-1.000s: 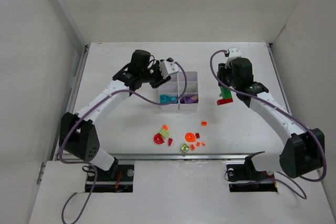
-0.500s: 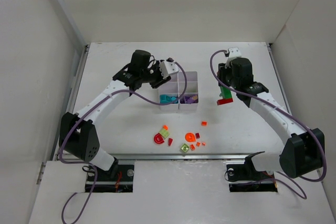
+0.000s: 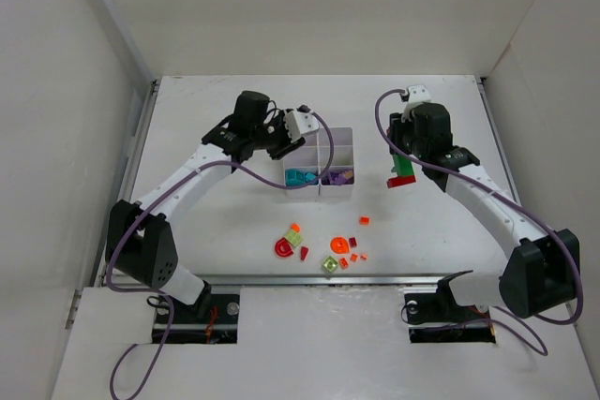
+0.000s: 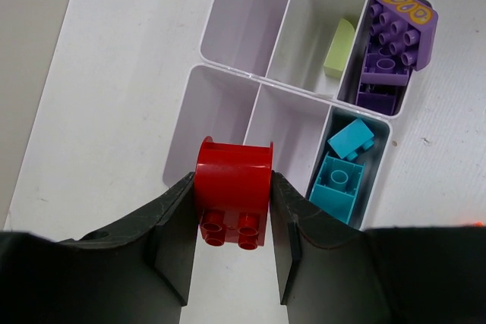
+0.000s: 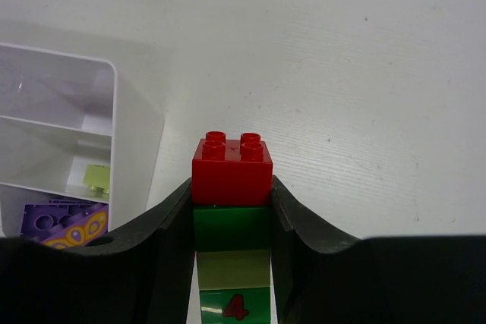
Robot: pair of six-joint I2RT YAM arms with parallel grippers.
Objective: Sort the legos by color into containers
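Left gripper [image 4: 232, 214] clamps a red lego [image 4: 234, 184], containers [image 4: 250, 5] just ahead, below it. Right gripper [image 5: 231, 214] clamps a red-green lego stack [image 5: 231, 180] over counter [image 5: 357, 73], containers at its left.

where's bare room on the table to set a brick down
Bare table runs between the organiser and the loose legos, and beyond the organiser to the far edge. Crowded: the lego scatter near the arm bases.

Glossy plastic red brick [image 4: 234, 187]; matt black left fingers [image 4: 171, 248]; smooth white plastic organiser [image 4: 247, 5].
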